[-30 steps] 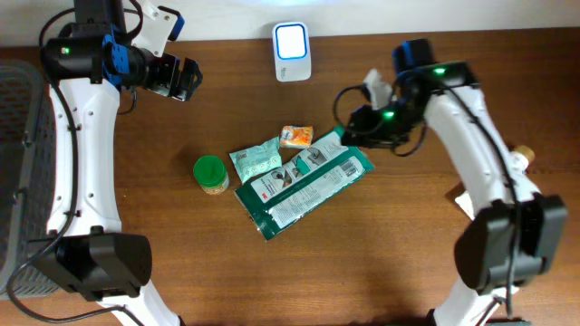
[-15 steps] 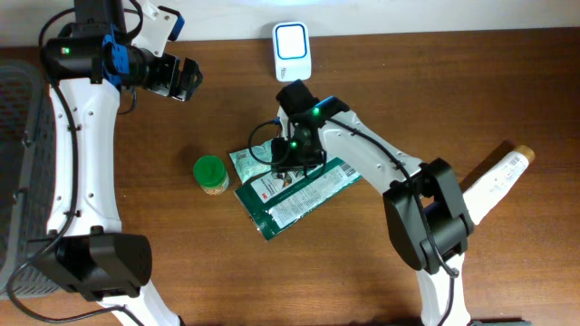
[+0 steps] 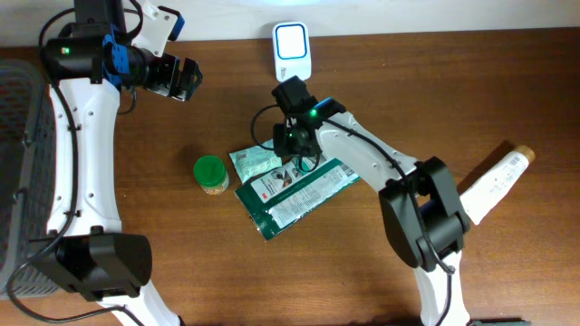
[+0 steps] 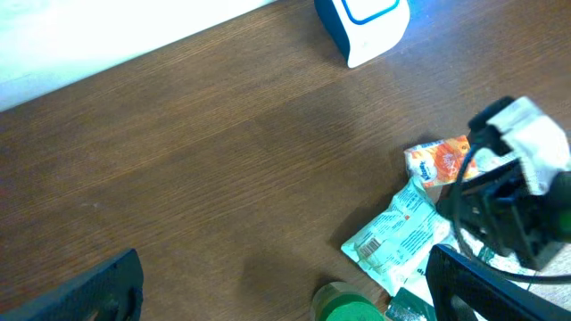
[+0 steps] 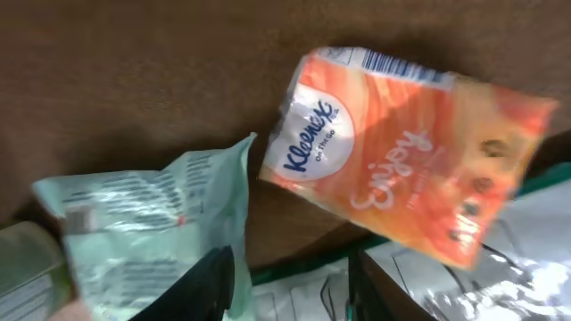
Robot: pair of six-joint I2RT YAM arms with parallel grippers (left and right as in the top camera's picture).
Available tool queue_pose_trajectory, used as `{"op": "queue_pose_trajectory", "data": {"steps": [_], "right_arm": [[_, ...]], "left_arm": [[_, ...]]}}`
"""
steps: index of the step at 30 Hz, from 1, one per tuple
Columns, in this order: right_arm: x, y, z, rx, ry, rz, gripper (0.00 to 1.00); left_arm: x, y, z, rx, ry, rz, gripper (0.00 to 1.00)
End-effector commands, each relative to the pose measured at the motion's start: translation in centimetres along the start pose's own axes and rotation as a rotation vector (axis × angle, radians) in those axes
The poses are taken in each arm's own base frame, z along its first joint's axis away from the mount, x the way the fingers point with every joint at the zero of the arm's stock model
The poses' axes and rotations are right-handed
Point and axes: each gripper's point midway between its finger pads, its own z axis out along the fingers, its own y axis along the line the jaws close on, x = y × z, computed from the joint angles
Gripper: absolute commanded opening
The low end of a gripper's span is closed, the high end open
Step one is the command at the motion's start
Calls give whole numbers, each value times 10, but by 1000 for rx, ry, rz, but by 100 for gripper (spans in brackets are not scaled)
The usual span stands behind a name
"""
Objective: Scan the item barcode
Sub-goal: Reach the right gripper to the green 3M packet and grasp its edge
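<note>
Well, a lidded jar [image 3: 210, 174] stands beside the pouch [image 3: 256, 163]; a mesh basket [image 3: 16, 136] sits at the brown wooden desk's [image 3: 163, 244] edge. Right pincer [image 5: 290, 266] is part shut just over the tissue pack [image 5: 401, 152], near the scanner [image 3: 292, 50]; left pincer [image 3: 186, 80] gapes, well apart.

The left arm [image 3: 86, 136] stands upright, its wrist turned inward. The left gripper [image 3: 186, 80] has its jaws fully apart, with the fingers [image 4: 98, 290] at the view's lower corners. The right arm [image 3: 362, 154] extends far to the left, wrist pitched down. The right gripper [image 5: 287, 272] appears partly apart; the view is blurred.
</note>
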Motion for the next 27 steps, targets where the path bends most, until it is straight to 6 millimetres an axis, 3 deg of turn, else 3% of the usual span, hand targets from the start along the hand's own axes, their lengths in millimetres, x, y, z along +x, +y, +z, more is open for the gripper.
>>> {"op": "queue_pose_trajectory", "data": {"steps": [1, 7, 13, 16, 21, 25, 26, 27], "right_arm": [[16, -3, 23, -8, 69, 41, 39], [34, -6, 23, -2, 148, 51, 39], [62, -42, 8, 84, 306, 8, 40], [66, -74, -13, 121, 395, 4, 40], [52, -116, -52, 128, 449, 28, 37], [32, -138, -104, 137, 391, 70, 38], [38, -155, -128, 194, 406, 97, 39], [45, -164, -137, 222, 435, 114, 41]], "left_arm": [[1, 1, 0, 0, 2, 14, 99], [1, 1, 0, 0, 2, 14, 99], [1, 1, 0, 0, 2, 14, 99], [1, 1, 0, 0, 2, 14, 99], [1, 1, 0, 0, 2, 13, 99], [1, 1, 0, 0, 2, 14, 99], [1, 1, 0, 0, 2, 14, 99], [1, 1, 0, 0, 2, 14, 99]]}}
